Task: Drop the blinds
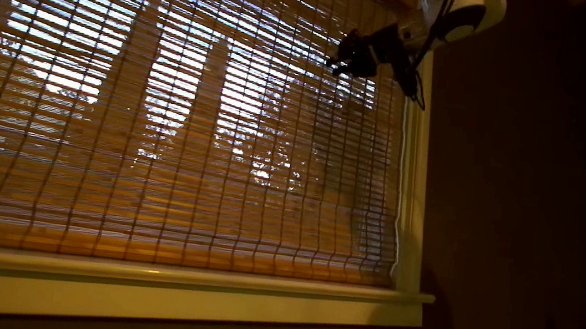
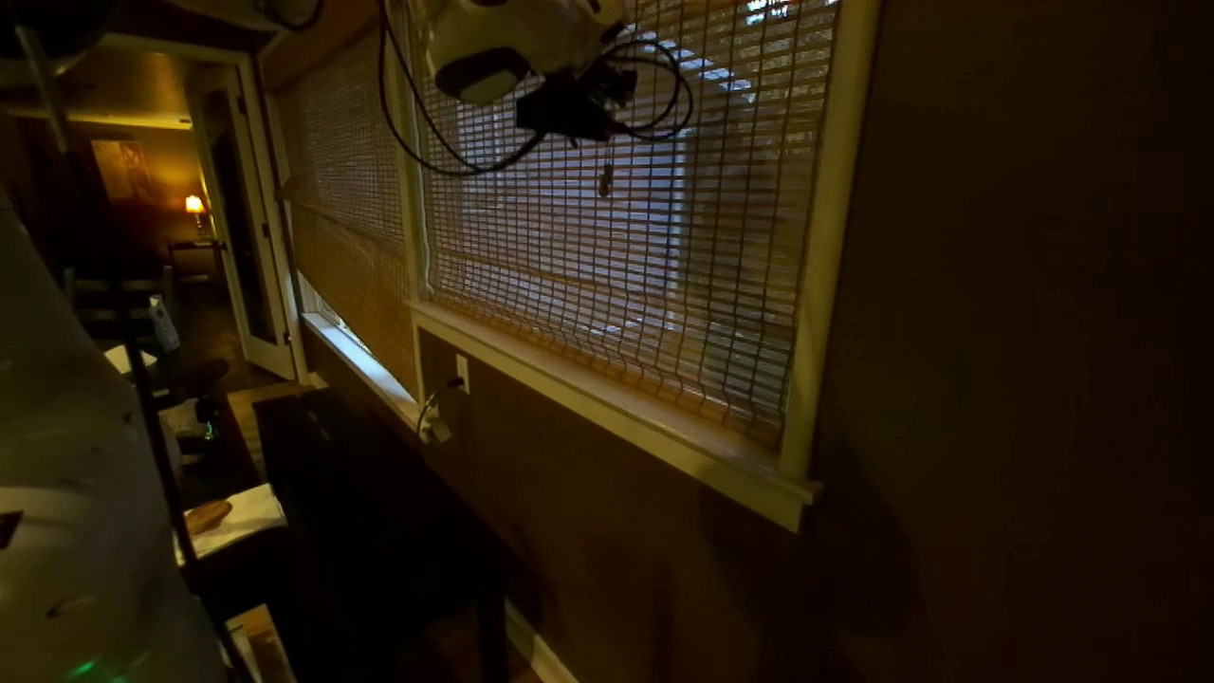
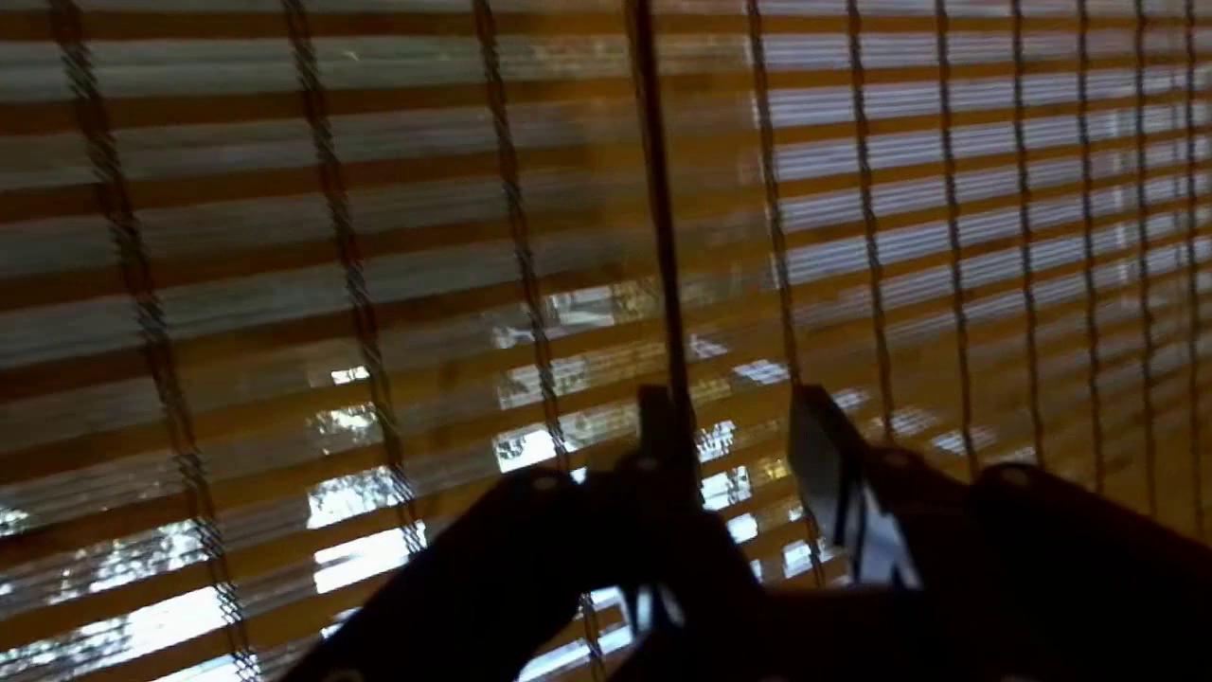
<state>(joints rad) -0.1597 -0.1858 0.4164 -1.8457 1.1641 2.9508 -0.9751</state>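
Note:
The blinds (image 1: 172, 189) are a brown woven shade of thin slats, with daylight showing through. In both exterior views the blinds (image 2: 569, 256) hang down to the window sill. They also fill the wrist view (image 3: 237, 237). My gripper (image 1: 333, 67) is in front of their upper right part in an exterior view. In the wrist view my gripper (image 3: 731, 398) is open, its fingers apart. A dark cord (image 3: 658, 189) runs down to the inner side of the left finger; whether it touches is unclear. A small pull (image 2: 605, 180) hangs below my gripper (image 2: 579, 104) in an exterior view, where the fingertips are hidden.
The pale window frame (image 1: 419, 202) and sill (image 1: 173, 275) edge the blinds. A thin white cord (image 1: 397, 239) hangs along their right side. A second shade (image 2: 351, 152) hangs above its sill farther back. Loose black cables (image 2: 465, 171) loop around the wrist. Dark furniture (image 2: 379, 493) stands below the windows.

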